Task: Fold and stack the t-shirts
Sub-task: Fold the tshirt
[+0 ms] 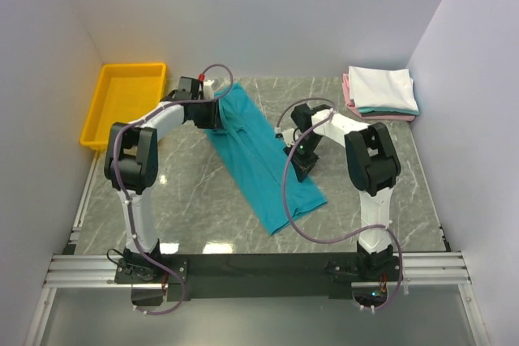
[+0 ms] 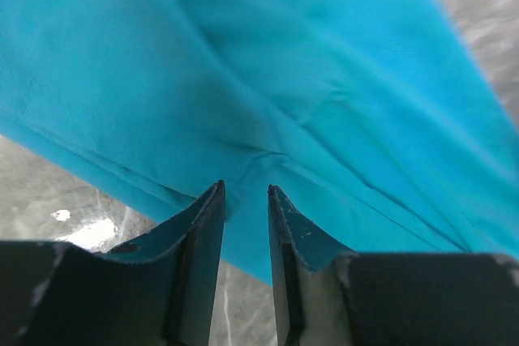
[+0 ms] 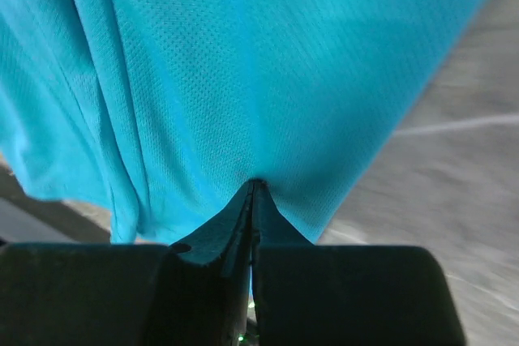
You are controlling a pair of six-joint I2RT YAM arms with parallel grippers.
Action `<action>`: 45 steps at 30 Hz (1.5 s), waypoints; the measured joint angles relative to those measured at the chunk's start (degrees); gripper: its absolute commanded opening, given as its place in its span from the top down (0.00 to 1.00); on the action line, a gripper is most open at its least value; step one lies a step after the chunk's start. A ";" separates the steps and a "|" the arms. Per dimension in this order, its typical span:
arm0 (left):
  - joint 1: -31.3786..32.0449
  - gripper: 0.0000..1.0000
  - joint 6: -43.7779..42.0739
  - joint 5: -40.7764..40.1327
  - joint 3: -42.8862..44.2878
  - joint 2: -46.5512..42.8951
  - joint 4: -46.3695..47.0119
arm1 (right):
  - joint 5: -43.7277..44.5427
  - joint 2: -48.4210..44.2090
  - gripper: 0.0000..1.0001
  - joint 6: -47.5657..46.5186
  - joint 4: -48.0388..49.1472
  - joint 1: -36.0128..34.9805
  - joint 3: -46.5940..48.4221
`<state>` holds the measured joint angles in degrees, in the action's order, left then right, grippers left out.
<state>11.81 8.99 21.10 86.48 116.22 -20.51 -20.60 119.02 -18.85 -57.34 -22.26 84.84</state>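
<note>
Item: teal t-shirt (image 1: pixel 261 160), one piece, lying in a long narrow band slantwise across the middle of the bench (image 1: pixel 203 208), its far end toward the back left and its near end toward the front right. Condition: already doubled lengthwise, creases running along the band, not yet shortened into a rectangle. Left hand (image 2: pixel 246 194): at the far end of the band, fingers part-spread with the cloth's edge lying at the tips; you can see a gap between them, so read it as released, not clamped. Right hand (image 3: pixel 254 187): at the band's right edge about midway along, fingers clenched together with a pucker of teal cloth pinched at the tips, so it is grasping the shirt. Stack of folded t-shirts (image 1: pixel 381 91): back right corner of the bench, white on top, teal and pink edges showing beneath, well apart from the piece in work. Yellow bin (image 1: pixel 126 103): back left, beside the left arm, not involved. Step in hand, as judged: the cross fold of this shirt, with only one hold secured. Next move calls for you to close the left hand on the far edge, confirm both layers are caught, then lift both holds together and lay the cloth over evenly before carrying it to the stack.
</note>
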 measured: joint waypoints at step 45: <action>22.14 0.44 -45.48 16.65 -63.56 -72.11 -2.14 | -1.11 -62.75 0.52 -33.55 30.27 -28.15 -53.31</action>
<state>33.95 -36.49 37.76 22.92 44.12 -22.65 -21.71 56.27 -52.40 -27.07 -50.41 31.53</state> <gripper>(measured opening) 0.579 0.478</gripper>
